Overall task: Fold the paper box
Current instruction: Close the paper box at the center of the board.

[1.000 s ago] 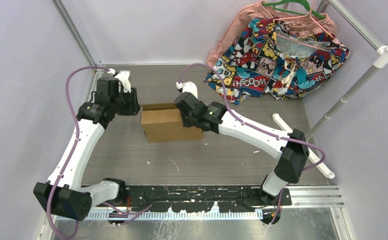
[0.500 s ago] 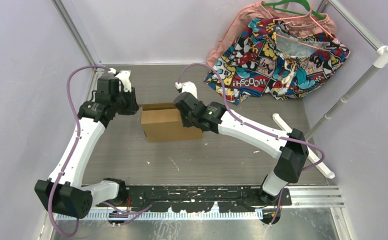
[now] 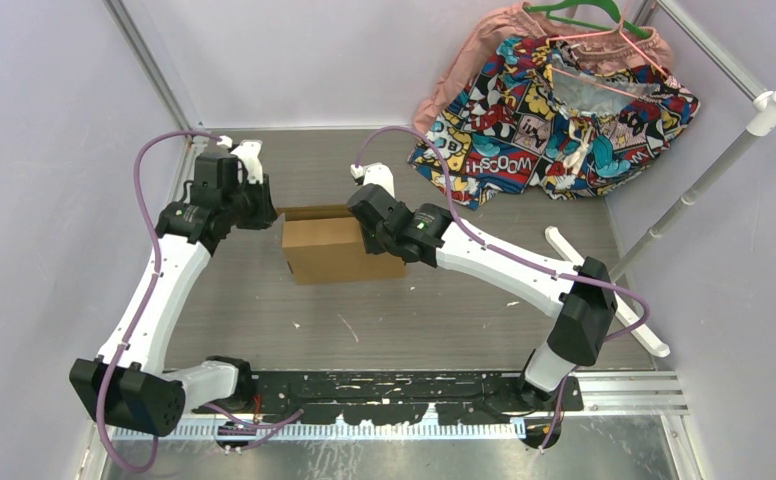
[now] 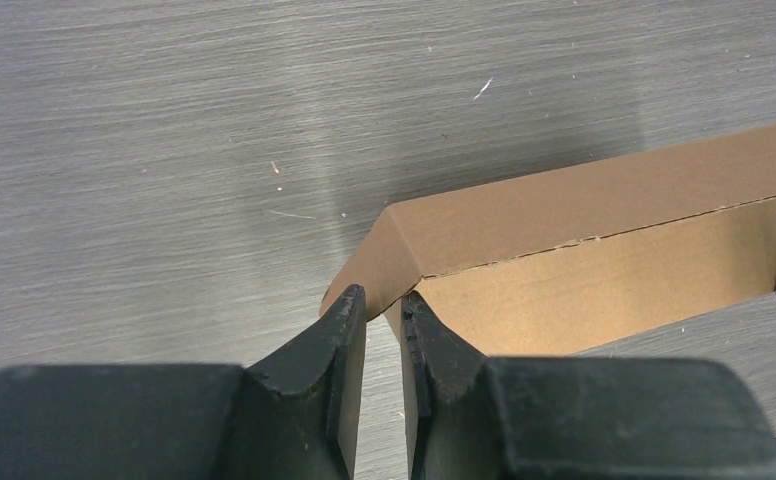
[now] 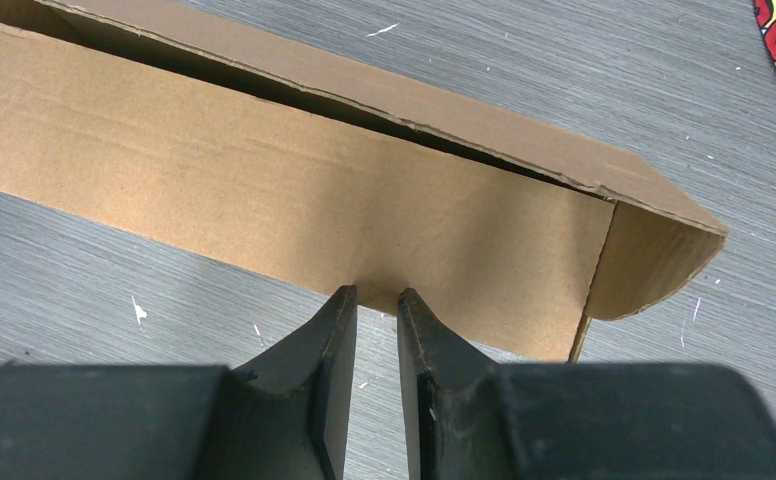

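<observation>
Paper box [image 3: 332,252] sits on table [image 3: 414,320], center-left of top view, btwn both arms. Left gripper [image 4: 379,294]: jaws narrow, tips at box's angled corner flap [image 4: 389,245], lower center of left wrist view. We can't tell if it's pinched. Right gripper [image 5: 374,292]: jaws narrow too, tips against box's long side wall, slit shows bare table.
</observation>
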### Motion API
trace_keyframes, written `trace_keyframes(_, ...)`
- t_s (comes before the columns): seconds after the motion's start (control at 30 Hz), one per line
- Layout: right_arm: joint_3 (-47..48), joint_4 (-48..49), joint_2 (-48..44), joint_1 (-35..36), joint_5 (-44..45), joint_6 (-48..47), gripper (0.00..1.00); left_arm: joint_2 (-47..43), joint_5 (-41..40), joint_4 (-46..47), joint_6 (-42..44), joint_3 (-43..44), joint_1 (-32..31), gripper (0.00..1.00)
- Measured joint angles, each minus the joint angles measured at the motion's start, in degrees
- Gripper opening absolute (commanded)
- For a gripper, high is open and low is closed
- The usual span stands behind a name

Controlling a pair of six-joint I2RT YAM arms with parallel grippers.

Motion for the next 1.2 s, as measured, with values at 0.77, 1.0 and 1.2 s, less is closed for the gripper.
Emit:
trace_keyframes(0.77,0.00,0.42,0.13,0.00,-0.04,0.00,0.27,0.59,0.11,-0.04,-0.07,0.02,0.00,0.08)
trace_keyframes(1.0,0.00,0.46,0.13,0.00,-0.07,0.02,0.27,1.33,0.11,-0.48,-0.24,1.14,0.00,0.05)
trace_keyframes(1.2,0.00,0.46,0.13,0.00,-0.07,0.02,0.27,1.99,0.11,-0.96,-0.35,1.92,0.00,0.05)
